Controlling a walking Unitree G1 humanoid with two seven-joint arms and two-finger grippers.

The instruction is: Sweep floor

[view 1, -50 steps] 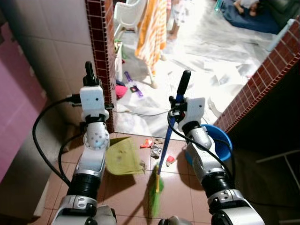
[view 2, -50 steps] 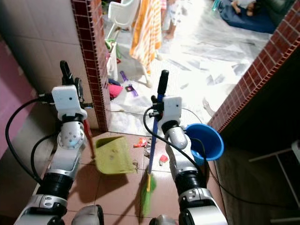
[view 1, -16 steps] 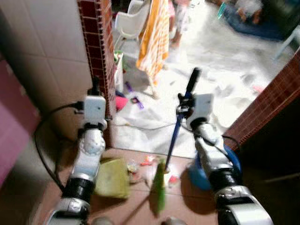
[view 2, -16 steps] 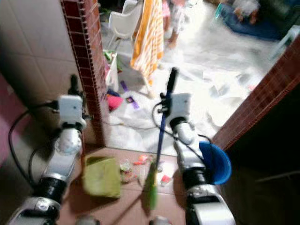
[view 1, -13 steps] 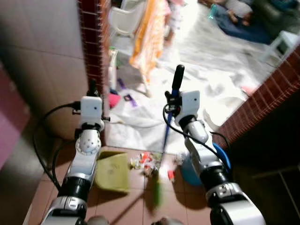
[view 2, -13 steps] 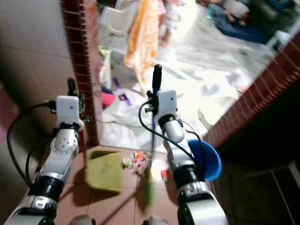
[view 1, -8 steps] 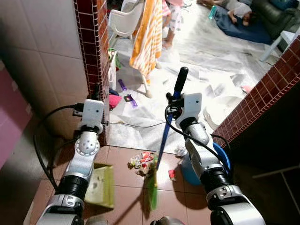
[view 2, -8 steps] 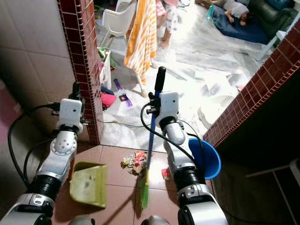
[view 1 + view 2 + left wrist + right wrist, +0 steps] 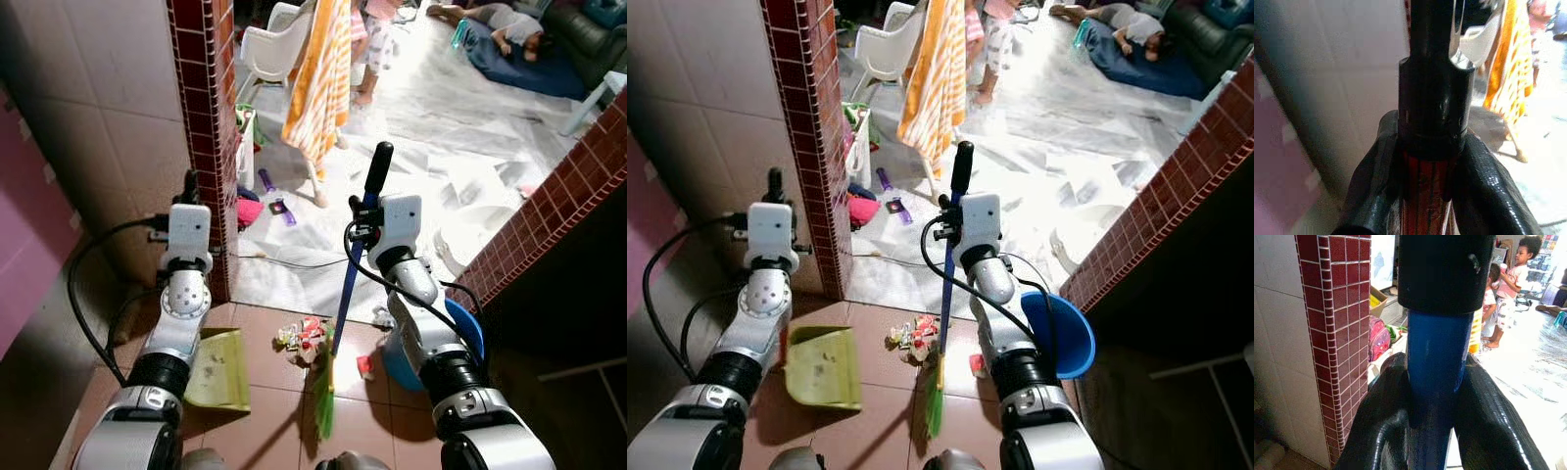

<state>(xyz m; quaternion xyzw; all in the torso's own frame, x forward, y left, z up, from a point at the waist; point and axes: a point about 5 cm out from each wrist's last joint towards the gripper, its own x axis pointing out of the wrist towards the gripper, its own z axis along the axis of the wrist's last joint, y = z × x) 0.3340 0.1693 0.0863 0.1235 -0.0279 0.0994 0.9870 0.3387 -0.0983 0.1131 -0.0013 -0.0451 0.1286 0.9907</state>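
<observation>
A broom with a blue handle [image 9: 345, 294] and green bristles [image 9: 324, 399] stands nearly upright on the red floor tiles. My right gripper [image 9: 365, 209] is shut on the handle just under its black top grip; the right wrist view has the fingers [image 9: 1488, 416] clamped around the blue handle [image 9: 1436, 377]. A yellow-green dustpan [image 9: 218, 368] rests on the tiles to the left, and my left gripper [image 9: 188, 188] is shut on its long red-and-black handle [image 9: 1431, 147]. A small pile of colourful litter [image 9: 305, 338] lies between dustpan and bristles.
A red brick pillar [image 9: 208, 117] rises right beside my left arm. A low brick wall [image 9: 549, 215] runs along the right, with a blue basin [image 9: 462, 335] at its foot. Beyond lie a cable [image 9: 284, 260], toys, an orange towel [image 9: 318, 69], a white chair [image 9: 269, 49] and people.
The camera has shifted slightly. The dustpan has tipped from its edge to lie flatter, farther from the litter than at first. The broom stays beside the pile.
</observation>
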